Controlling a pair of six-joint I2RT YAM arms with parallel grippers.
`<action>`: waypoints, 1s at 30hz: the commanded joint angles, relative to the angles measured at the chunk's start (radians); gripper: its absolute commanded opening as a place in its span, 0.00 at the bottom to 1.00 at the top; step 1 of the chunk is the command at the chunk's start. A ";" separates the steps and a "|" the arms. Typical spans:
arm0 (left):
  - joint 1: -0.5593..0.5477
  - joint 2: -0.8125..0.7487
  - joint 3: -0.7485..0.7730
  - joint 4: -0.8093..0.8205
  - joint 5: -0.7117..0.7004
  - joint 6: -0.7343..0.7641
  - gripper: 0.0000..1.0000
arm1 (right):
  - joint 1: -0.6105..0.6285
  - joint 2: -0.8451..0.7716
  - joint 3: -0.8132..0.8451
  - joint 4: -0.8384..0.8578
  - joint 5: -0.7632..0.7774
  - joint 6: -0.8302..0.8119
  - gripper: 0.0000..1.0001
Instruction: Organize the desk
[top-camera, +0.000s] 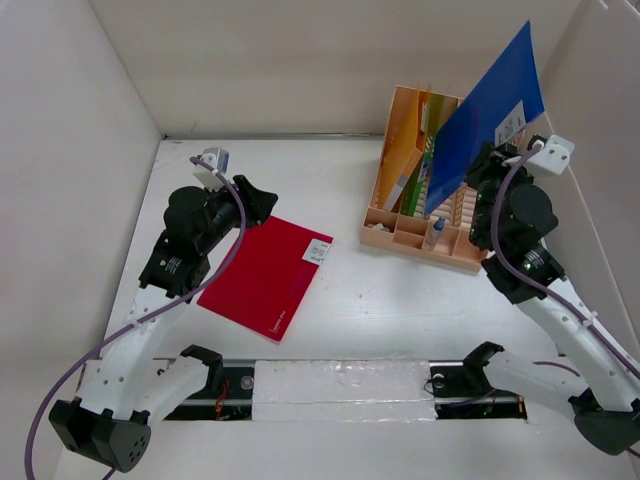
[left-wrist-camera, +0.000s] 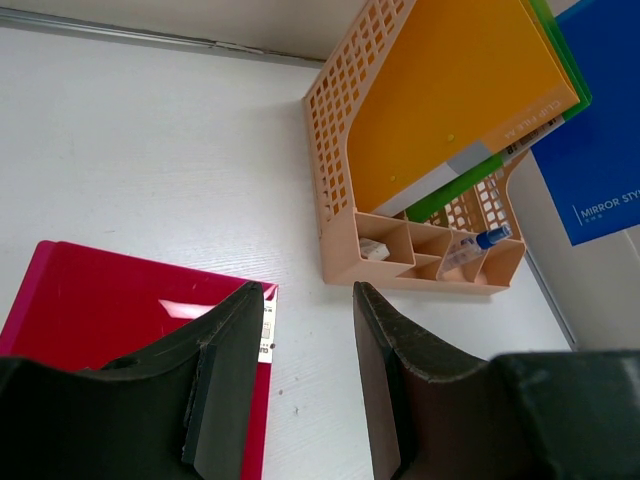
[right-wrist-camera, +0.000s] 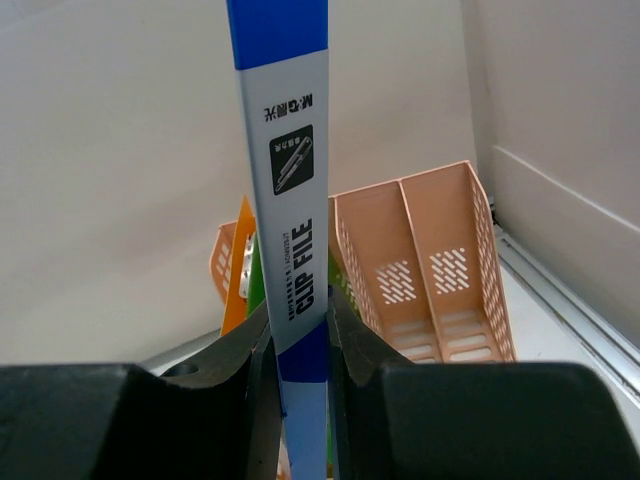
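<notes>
The white desk (top-camera: 350, 310) holds a red folder (top-camera: 265, 275) lying flat at the left; it also shows in the left wrist view (left-wrist-camera: 110, 310). My left gripper (top-camera: 262, 203) is open and empty high above the desk, near the red folder. My right gripper (top-camera: 480, 175) is shut on a blue clip file (top-camera: 490, 115), held upright and tilted over the peach file rack (top-camera: 400, 225). In the right wrist view the blue file's spine (right-wrist-camera: 290, 200) stands between my fingers (right-wrist-camera: 355, 345), above the rack's slots (right-wrist-camera: 430, 260).
The rack holds an orange folder (left-wrist-camera: 450, 110) and a green folder (left-wrist-camera: 465, 180), with a small blue-capped bottle (left-wrist-camera: 475, 247) in a front compartment. White wall panels (top-camera: 100, 150) close in the desk at left, back and right.
</notes>
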 joint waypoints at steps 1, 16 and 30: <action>0.004 -0.006 -0.008 0.048 0.012 0.001 0.37 | -0.044 -0.001 0.036 0.010 -0.138 0.038 0.00; 0.004 0.024 0.000 0.043 -0.006 0.005 0.37 | -0.313 0.214 0.001 0.041 -0.465 0.144 0.00; 0.004 0.051 0.004 0.040 0.006 0.007 0.37 | -0.273 0.337 -0.174 0.339 -0.344 0.101 0.00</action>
